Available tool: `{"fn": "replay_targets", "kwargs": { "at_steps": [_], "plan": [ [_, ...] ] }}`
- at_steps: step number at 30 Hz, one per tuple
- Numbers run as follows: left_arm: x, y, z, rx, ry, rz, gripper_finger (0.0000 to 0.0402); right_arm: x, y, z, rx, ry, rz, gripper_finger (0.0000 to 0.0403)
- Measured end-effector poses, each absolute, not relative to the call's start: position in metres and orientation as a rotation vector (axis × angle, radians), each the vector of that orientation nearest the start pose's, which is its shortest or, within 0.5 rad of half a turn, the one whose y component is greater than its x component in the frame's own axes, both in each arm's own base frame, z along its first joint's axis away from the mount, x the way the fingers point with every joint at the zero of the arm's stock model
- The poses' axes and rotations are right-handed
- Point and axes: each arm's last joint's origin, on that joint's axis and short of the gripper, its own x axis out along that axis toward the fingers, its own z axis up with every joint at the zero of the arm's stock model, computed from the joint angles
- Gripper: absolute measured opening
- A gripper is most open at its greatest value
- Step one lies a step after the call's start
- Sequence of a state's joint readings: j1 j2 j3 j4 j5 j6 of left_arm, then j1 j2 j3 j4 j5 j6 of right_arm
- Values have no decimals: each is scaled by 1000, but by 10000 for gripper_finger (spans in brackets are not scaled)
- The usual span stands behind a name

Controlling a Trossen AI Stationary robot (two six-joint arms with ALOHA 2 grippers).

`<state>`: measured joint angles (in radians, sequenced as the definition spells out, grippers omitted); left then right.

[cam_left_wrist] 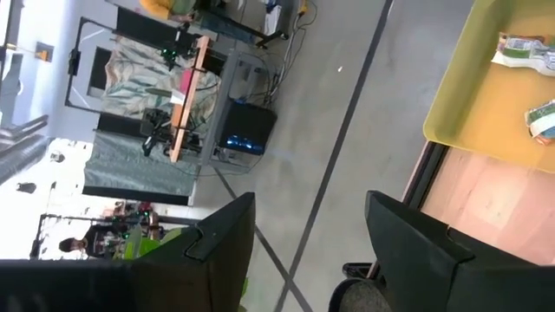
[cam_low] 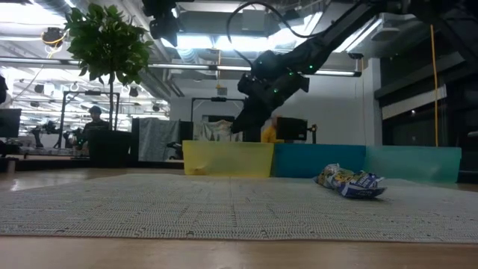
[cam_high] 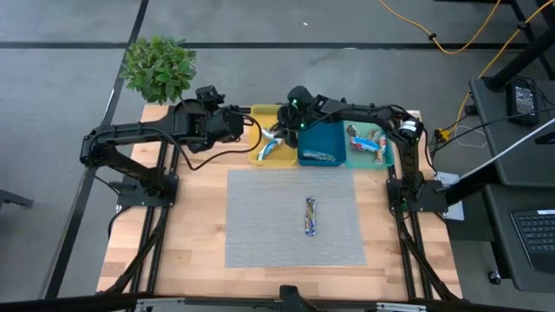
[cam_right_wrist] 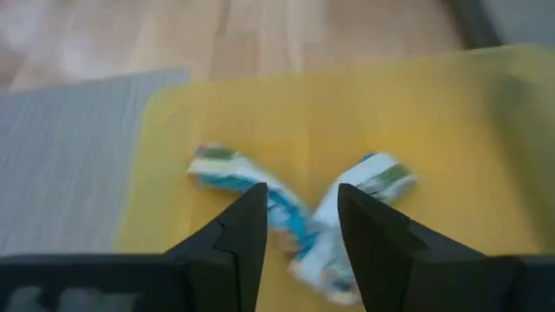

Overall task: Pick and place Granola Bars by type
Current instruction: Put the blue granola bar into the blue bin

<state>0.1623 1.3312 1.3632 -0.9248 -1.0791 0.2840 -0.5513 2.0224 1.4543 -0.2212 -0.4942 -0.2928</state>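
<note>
Right gripper (cam_right_wrist: 299, 230) hangs over the yellow tray (cam_right_wrist: 451, 130), jaws part-open and empty, 2 blue-white bars (cam_right_wrist: 303, 221) directly beneath. Risk: descending snags a wrapper and drags it out. 1 bar (cam_high: 310, 216) remains on the mat (cam_high: 260, 217), well in front; left gripper (cam_left_wrist: 303, 251) parked wide, beside the tray.

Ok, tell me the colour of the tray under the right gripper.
Yellow. The shallow plastic tray under the right gripper shows best in the right wrist view.
</note>
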Motion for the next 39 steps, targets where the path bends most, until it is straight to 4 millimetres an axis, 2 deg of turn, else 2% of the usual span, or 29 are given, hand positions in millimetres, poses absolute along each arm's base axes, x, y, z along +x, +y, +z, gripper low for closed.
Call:
{"fn": "replay_targets", "kwargs": {
  "at_steps": [7, 11, 15, 19, 22, 25, 28, 32, 36, 39],
  "plan": [
    [245, 74, 363, 585, 1024, 919, 212, 380, -190, 172, 114, 780, 120, 147],
    [246, 83, 365, 577, 1008, 902, 212, 369, -180, 168, 55, 825, 36, 147],
    [248, 95, 370, 581, 961, 936, 212, 357, -177, 173, -31, 781, -49, 147],
    [244, 109, 370, 539, 967, 921, 212, 354, -177, 178, -155, 630, -92, 147],
    [239, 119, 369, 544, 1008, 923, 212, 356, -180, 191, -248, 523, -148, 147],
    [235, 127, 371, 625, 1065, 907, 212, 356, -182, 204, -298, 482, -188, 147],
    [234, 134, 376, 652, 1031, 868, 212, 353, -183, 221, -317, 443, -190, 147],
    [236, 137, 385, 604, 891, 757, 212, 346, -179, 246, -328, 388, -199, 147],
    [239, 129, 398, 612, 718, 617, 212, 333, -172, 273, -339, 353, -208, 147],
    [238, 124, 408, 593, 601, 574, 212, 319, -164, 292, -337, 348, -208, 147]
  ]
}}
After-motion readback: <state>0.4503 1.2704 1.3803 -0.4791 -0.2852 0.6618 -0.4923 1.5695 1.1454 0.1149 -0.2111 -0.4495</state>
